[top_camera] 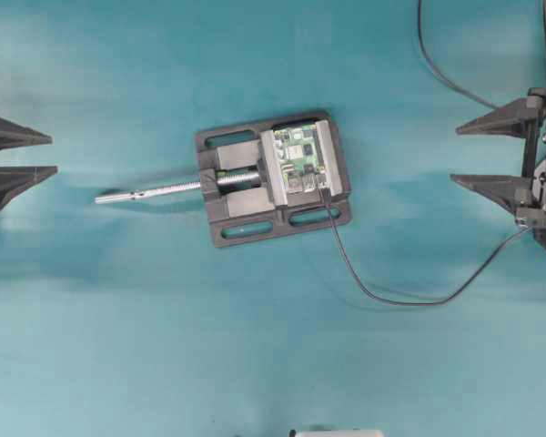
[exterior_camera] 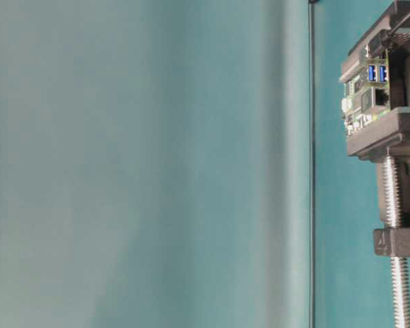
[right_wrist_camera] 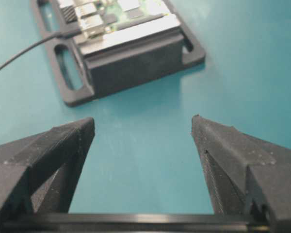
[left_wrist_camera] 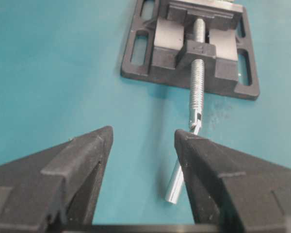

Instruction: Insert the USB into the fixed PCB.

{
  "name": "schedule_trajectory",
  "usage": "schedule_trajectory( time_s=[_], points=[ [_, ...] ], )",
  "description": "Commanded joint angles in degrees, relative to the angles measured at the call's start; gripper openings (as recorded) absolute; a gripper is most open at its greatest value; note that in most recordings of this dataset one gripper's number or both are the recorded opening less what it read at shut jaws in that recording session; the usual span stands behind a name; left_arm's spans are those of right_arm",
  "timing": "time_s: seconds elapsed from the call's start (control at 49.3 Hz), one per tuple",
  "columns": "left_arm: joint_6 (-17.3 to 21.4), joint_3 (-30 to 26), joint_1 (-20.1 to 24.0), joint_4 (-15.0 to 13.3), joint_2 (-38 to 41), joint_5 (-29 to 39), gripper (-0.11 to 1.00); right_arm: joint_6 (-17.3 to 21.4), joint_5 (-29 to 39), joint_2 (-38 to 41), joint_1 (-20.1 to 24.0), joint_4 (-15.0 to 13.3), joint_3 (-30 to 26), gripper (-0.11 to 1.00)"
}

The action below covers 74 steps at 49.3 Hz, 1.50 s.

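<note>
The fixed PCB [top_camera: 300,155] is a small green board with silver ports, clamped in a black vise [top_camera: 241,205] at the table's middle. The USB [top_camera: 325,194] is a dark plug sitting against the board's near edge, and its thin black cable [top_camera: 409,300] loops away to the right. In the right wrist view the USB [right_wrist_camera: 68,33] meets the silver ports of the PCB [right_wrist_camera: 145,7]. My left gripper [top_camera: 54,154] stands open at the far left, empty [left_wrist_camera: 143,136]. My right gripper [top_camera: 454,156] stands open at the far right, empty [right_wrist_camera: 143,121]. Both are well apart from the vise.
The vise's silver screw rod [top_camera: 150,191] sticks out to the left, and its handle [left_wrist_camera: 182,177] lies just beyond my left gripper's right finger. A second thin black cable [top_camera: 432,64] runs along the back right. The table-level view shows the PCB [exterior_camera: 365,92] with blue ports.
</note>
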Motion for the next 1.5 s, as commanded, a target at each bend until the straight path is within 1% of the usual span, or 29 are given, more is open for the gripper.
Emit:
schedule_trajectory(
  time_s=[0.0,0.203,0.426,1.48],
  points=[
    [-0.35,-0.53,0.18,0.18,0.35,-0.44,0.72,0.18,1.41,0.35,0.00,-1.41,-0.70,0.85],
    [-0.35,-0.53,0.26,0.18,0.35,-0.44,0.72,0.18,7.91,0.35,0.00,-1.76,-0.70,0.85],
    [-0.35,-0.53,0.26,0.18,0.35,-0.44,0.72,0.09,10.72,0.35,0.00,-1.67,-1.23,0.85],
    [-0.35,-0.53,0.18,0.18,0.35,-0.44,0.72,0.09,10.99,0.35,0.00,-1.76,-1.32,0.85]
  ],
)
